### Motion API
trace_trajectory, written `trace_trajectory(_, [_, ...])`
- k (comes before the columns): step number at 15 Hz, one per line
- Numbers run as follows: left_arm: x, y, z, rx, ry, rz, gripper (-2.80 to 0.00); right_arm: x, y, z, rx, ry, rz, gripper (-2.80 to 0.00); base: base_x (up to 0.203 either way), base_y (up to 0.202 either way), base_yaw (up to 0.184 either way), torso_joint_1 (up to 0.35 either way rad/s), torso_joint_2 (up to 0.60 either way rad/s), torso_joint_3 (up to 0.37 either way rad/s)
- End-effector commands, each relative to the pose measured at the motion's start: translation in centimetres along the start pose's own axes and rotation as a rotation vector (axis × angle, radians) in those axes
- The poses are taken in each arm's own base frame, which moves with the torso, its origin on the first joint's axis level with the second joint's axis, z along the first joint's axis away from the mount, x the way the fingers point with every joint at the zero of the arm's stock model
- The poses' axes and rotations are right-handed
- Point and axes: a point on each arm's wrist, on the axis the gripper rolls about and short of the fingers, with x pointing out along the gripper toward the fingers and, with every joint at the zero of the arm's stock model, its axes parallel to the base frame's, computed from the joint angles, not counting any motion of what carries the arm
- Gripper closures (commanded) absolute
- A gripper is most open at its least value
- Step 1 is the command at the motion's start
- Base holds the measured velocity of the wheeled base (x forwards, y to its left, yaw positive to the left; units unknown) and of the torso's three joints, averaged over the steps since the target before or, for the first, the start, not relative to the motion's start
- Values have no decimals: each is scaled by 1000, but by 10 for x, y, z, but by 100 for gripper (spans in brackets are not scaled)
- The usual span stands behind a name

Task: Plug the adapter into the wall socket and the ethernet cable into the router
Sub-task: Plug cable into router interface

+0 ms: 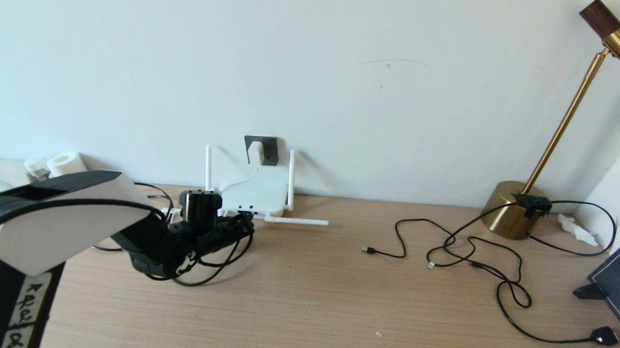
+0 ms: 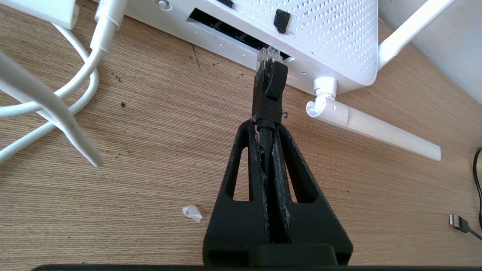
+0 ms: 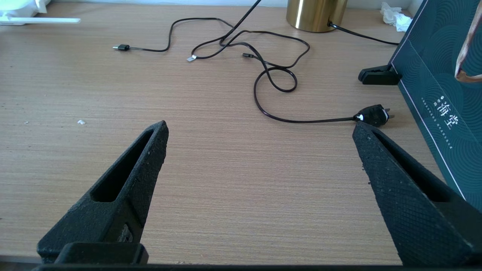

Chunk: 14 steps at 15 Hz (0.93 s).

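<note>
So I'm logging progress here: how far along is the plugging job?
Done: the adapter sits in the wall socket. In hand: the left hand is shut on the ethernet cable, its clear tip at the router port slot, not visibly seated. Left: pushing it in. The right hand hangs open over the table.

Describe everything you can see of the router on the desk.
The router is a flat white plastic box lying against the wall below the wall socket. Its top is dotted with small vent holes. Two antennas stand upright; another lies flat on the desk. Dark port slots line its near edge, where the left gripper holds the ethernet cable plug at a slot.
</note>
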Motion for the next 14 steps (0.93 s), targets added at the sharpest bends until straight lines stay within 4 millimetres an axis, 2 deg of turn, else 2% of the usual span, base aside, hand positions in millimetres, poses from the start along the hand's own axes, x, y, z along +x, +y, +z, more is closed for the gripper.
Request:
trace_trajectory(1, [1, -1, 0, -2, -4, -4, 0, 0, 0, 0, 0, 2, 0, -280, 0, 0, 0, 0, 0, 0])
trace_trajectory(14, [6, 0, -2, 0, 0, -4, 0, 0, 0, 0, 0, 2, 0, -280, 0, 0, 0, 0, 0, 0])
